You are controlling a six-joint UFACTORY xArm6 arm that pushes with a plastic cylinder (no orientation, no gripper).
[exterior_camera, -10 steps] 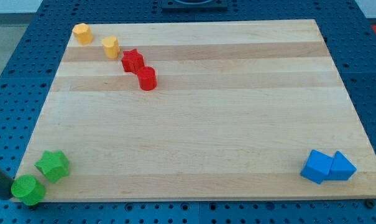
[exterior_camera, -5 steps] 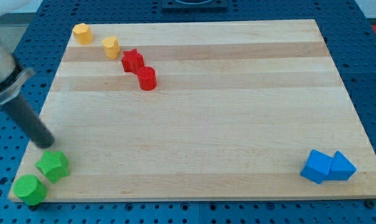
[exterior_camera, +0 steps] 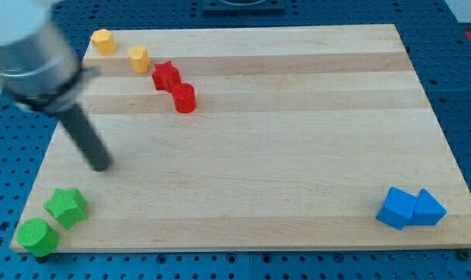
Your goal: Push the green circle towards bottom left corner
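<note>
A pale wooden counter (exterior_camera: 282, 155) of glued lengthwise strips lies on a blue perforated base. The green circle (exterior_camera: 35, 236), a short matte cylinder, sits in the counter's bottom left corner, close to both edges. Just up and to its right is one green star (exterior_camera: 67, 206), close by but not clearly touching. My tip (exterior_camera: 101, 165), the blunt end of a dark rod blurred by motion, stands above and to the right of the green circle, apart from both green blocks; it is a plain rod with nothing to open or close. Far above the circle, near the top left, run two yellow blocks (exterior_camera: 103, 40) (exterior_camera: 138, 57), then a red star (exterior_camera: 166, 75) and a red cylinder (exterior_camera: 184, 98). Far right of the circle, two blue blocks (exterior_camera: 396, 208) (exterior_camera: 427, 208) touch each other.
</note>
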